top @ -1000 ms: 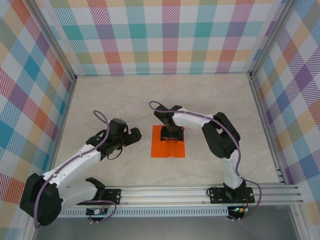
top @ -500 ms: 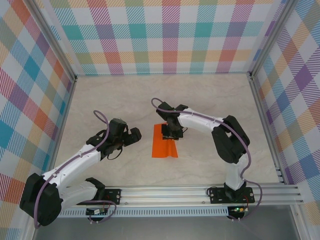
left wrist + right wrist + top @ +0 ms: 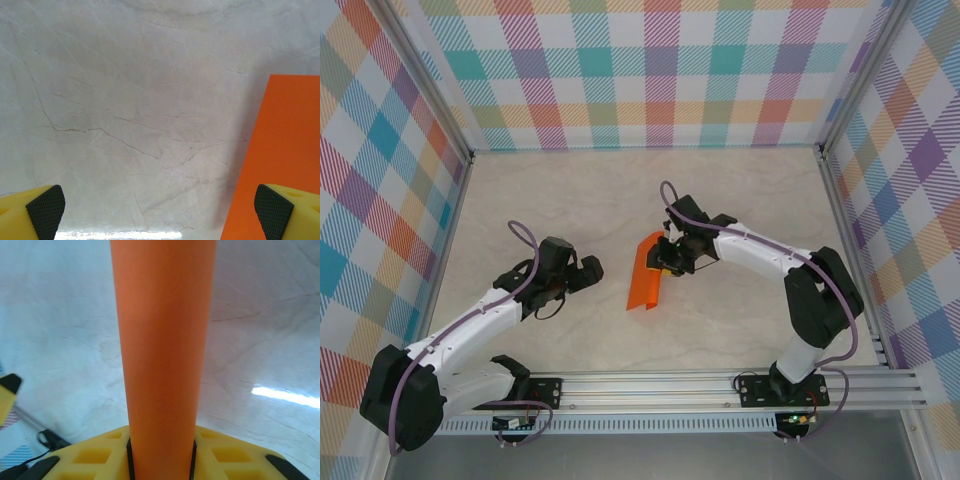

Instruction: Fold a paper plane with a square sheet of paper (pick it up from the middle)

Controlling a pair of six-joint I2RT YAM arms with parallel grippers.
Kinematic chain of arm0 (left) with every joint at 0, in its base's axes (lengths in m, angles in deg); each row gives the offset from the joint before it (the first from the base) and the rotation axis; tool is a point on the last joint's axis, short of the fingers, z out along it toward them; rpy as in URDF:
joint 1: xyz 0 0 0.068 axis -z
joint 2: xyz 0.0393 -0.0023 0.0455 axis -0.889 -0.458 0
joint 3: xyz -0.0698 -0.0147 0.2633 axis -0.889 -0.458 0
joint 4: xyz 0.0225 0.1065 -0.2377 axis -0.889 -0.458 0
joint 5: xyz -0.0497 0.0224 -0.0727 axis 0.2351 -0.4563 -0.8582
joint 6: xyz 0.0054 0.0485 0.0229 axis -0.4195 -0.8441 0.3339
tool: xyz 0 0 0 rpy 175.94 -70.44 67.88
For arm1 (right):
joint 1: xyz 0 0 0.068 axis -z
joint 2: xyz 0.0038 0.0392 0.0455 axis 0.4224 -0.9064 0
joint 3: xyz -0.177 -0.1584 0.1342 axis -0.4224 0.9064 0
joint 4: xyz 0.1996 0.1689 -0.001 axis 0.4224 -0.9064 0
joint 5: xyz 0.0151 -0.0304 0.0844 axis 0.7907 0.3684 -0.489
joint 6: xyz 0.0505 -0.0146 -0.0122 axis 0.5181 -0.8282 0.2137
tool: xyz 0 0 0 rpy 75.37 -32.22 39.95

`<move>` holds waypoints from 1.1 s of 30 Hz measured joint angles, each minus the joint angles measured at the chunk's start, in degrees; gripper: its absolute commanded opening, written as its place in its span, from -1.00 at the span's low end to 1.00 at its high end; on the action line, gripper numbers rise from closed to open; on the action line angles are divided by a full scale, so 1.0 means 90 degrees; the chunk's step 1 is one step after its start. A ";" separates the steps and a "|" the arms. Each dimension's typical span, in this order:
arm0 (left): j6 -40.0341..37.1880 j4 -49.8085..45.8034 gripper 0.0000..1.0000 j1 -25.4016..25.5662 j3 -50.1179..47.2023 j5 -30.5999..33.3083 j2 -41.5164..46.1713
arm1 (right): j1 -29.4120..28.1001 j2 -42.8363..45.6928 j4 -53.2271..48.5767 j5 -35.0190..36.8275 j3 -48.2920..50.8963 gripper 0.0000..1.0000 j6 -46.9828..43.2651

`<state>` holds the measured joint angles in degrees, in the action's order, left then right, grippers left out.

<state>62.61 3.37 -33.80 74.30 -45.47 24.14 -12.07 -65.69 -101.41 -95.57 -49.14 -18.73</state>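
The orange sheet of paper (image 3: 645, 272) is bent into a narrow, upright curved shape near the middle of the table. My right gripper (image 3: 669, 255) is shut on its right side and holds it off the surface, tilted. From the right wrist, the paper (image 3: 162, 340) rises as a wide orange band pinched between the yellow fingers (image 3: 90, 460). My left gripper (image 3: 586, 272) stands open just left of the sheet, apart from it. In the left wrist view the paper (image 3: 280, 155) stands at the right, behind the right fingertip (image 3: 274, 212).
The marbled tabletop (image 3: 570, 200) is walled in by checked panels on three sides. An aluminium rail (image 3: 660, 385) with both arm bases runs along the near edge.
The sheet lay flat under the right gripper a second ago; now it is pinched, curled narrow and raised. The right gripper has risen and turned. The left arm barely moved.
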 measured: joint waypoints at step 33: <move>0.0138 0.0889 1.00 0.0029 0.0204 -0.1586 -0.1083 | 0.0342 -0.0265 0.0896 -0.0304 0.1236 0.25 0.0160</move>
<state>63.85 11.37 -33.53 76.14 -59.75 14.39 -8.99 -68.08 -93.34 -98.30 -38.01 -17.29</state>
